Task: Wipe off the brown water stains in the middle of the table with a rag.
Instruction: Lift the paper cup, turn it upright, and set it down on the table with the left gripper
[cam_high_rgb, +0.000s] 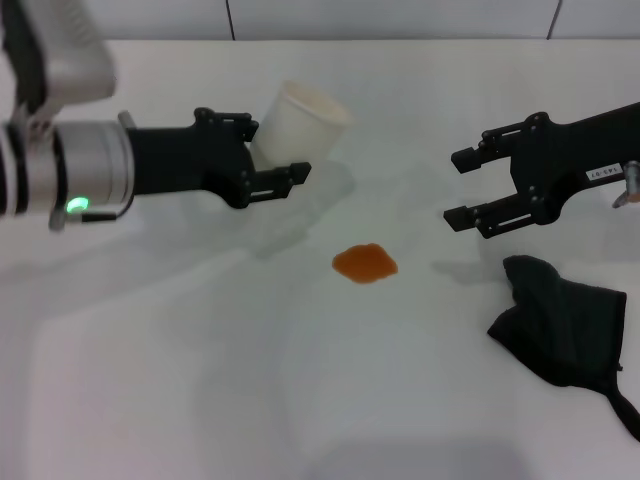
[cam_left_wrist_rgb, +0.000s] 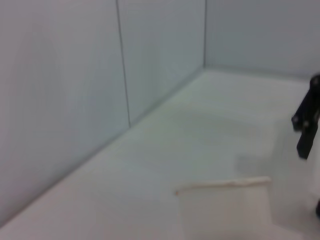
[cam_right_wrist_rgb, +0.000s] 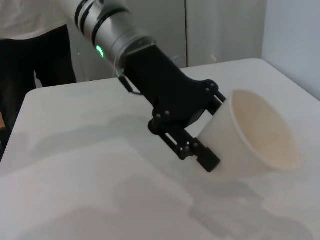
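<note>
An orange-brown water stain (cam_high_rgb: 364, 264) lies in the middle of the white table (cam_high_rgb: 180, 390). The black rag (cam_high_rgb: 565, 322) is crumpled on the table at the right, nothing touching it. My right gripper (cam_high_rgb: 455, 187) hovers open and empty to the right of the stain, just behind the rag. My left gripper (cam_high_rgb: 280, 148) is shut on a white paper cup (cam_high_rgb: 298, 124), held tilted above the table behind and left of the stain. The right wrist view shows that cup (cam_right_wrist_rgb: 257, 135) lying sideways in the left gripper (cam_right_wrist_rgb: 220, 127). In the left wrist view only the cup's rim (cam_left_wrist_rgb: 225, 183) and part of its side show.
A pale panelled wall (cam_high_rgb: 400, 18) runs along the table's far edge. A person in dark trousers (cam_right_wrist_rgb: 30, 55) stands beyond the table's end in the right wrist view. The right gripper's fingers (cam_left_wrist_rgb: 306, 125) show at the edge of the left wrist view.
</note>
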